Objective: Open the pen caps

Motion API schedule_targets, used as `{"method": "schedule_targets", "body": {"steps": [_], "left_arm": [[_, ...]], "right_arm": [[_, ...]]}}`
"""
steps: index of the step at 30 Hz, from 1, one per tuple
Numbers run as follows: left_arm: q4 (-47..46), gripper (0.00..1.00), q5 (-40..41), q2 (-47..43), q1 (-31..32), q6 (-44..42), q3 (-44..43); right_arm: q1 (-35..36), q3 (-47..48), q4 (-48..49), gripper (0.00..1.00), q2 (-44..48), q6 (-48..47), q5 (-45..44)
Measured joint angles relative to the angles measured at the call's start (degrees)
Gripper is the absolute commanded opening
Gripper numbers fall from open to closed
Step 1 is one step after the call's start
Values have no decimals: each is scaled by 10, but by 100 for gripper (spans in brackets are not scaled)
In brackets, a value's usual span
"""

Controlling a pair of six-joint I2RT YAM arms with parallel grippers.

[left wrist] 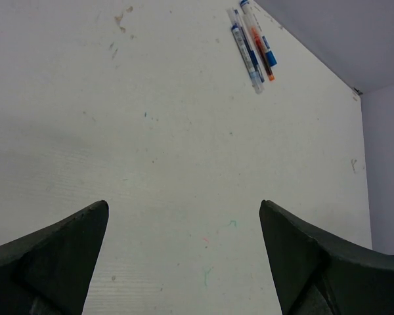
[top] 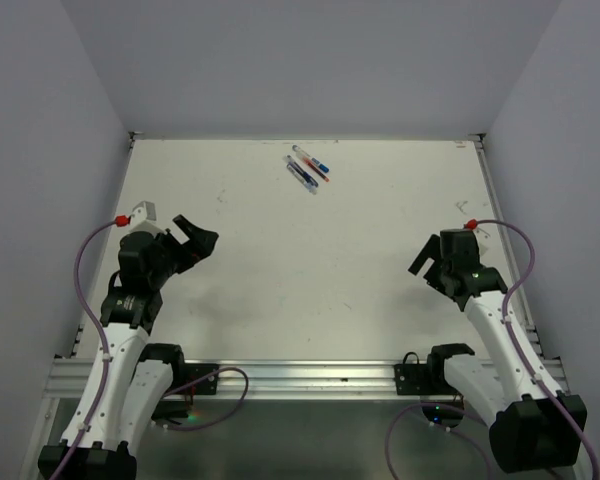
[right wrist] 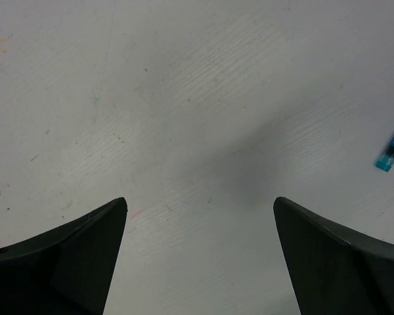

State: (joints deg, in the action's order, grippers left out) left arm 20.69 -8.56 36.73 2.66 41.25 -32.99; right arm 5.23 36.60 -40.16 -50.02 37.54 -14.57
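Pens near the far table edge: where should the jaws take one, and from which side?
Mid-barrel, from straight above, jaws set across its length. The pens lie flat, side by side and diagonal on the table, so a sideways approach would likely hit neighbours. Start with an outer one.

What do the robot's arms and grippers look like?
The left arm and right arm are white with black joints. The left gripper and right gripper have black, wedge-shaped fingers. A purple cable with a red end runs along each arm.
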Motion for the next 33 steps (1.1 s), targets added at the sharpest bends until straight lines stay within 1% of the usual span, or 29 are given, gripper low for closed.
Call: {"method": "schedule_targets", "body": {"steps": [6, 11, 16, 21, 24, 25, 26, 29, 33], "left_arm": [[2, 100, -3, 4, 0, -20, -4], [4, 100, -11, 35, 0, -43, -24], [5, 100, -42, 69, 0, -60, -29], [2, 100, -87, 73, 0, -74, -29], [2, 100, -107, 72, 0, -84, -30], [3, 100, -111, 72, 0, -90, -31], [3, 100, -115, 73, 0, -95, -33], [-1, 100, -127, 78, 0, -105, -36], [-6, 98, -152, 109, 0, -109, -36]], "right_arm": [[0, 31, -21, 99, -35, 11, -10], [0, 49, -32, 99, -82, 19, -22], [-1, 72, -46, 99, -136, 19, -54], [-9, 83, -54, 99, -155, 17, -71], [-28, 92, -57, 98, -183, 17, -80], [-36, 94, -60, 94, -190, 17, -86], [-42, 96, -63, 94, -195, 17, -92], [-83, 99, -67, 96, -199, 13, -104], [-165, 107, -63, 99, -214, -5, -99]]}}
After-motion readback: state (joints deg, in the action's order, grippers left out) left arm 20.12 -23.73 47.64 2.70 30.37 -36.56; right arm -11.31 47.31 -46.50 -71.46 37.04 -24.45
